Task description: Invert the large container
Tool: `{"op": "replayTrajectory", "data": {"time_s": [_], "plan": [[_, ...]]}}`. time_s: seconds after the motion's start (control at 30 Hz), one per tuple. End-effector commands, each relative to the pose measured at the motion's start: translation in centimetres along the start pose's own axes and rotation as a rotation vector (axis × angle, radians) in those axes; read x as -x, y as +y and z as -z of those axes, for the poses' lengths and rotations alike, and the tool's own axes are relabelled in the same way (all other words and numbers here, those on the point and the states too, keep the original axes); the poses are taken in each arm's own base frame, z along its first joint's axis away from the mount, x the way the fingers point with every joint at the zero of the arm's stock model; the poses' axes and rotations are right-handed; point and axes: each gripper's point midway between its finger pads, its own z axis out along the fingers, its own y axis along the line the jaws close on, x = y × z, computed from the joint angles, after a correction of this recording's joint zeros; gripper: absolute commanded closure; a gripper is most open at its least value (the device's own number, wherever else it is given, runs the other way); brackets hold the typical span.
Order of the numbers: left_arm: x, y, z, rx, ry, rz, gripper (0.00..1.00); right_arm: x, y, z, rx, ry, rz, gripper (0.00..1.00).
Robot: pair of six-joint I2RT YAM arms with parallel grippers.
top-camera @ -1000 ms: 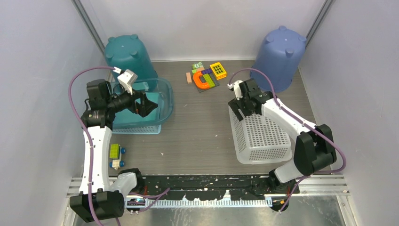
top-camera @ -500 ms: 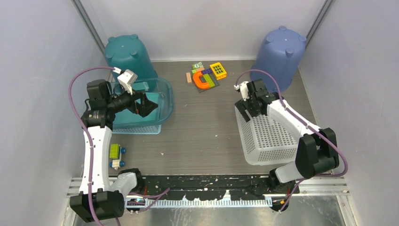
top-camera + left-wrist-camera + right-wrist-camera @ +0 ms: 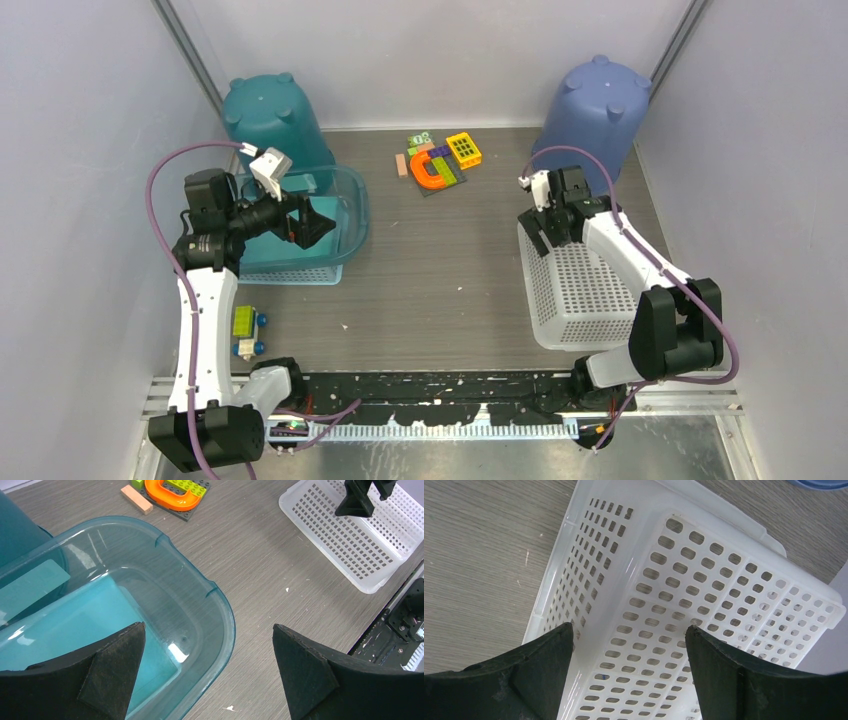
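A large white perforated container (image 3: 590, 290) lies bottom up on the right of the table; the right wrist view looks down on its holed base (image 3: 704, 595). My right gripper (image 3: 548, 232) clamps its far left corner, jaws (image 3: 629, 629) spread over the base and the left wall. On the left, a clear teal tub (image 3: 352, 215) stands open side up. Open and empty, my left gripper (image 3: 316, 222) hangs over its right corner, one finger above the tub's inside and one above the table (image 3: 207, 627). The tub's rim (image 3: 227, 615) runs between them.
An upside-down teal bucket (image 3: 272, 115) stands behind the tub, and an upside-down blue bucket (image 3: 592, 120) at the back right. Toy bricks (image 3: 437, 162) lie at the back centre. A small toy car (image 3: 246, 330) sits near the left arm. Grey walls close in both sides.
The white container and my right gripper have shifted together to the right. The left arm and the teal tub have not moved.
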Motion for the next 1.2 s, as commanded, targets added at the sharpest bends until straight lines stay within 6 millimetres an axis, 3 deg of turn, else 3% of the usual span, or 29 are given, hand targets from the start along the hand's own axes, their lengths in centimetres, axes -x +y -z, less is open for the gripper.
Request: {"op": "replayTrajectory", "data": {"time_s": [0.0, 0.4, 0.77, 1.17], "plan": [[1.1, -0.3, 0.2, -0.005, -0.042, -0.049, 0.0, -3.1, 0.2, -0.2, 0.034, 0.094, 0.007, 0.15], [1.1, -0.2, 0.1, -0.004, -0.042, -0.049, 0.0, -5.0, -1.7, -0.4, 0.043, 0.116, 0.001, 0.15], [1.1, -0.2, 0.1, -0.004, -0.04, -0.046, 0.0, -6.7, -2.1, -0.8, 0.08, 0.141, 0.048, 0.16], [1.0, -0.2, 0.1, -0.004, -0.038, -0.042, 0.0, -8.6, -4.6, -0.8, 0.042, 0.163, -0.033, 0.16]]}}
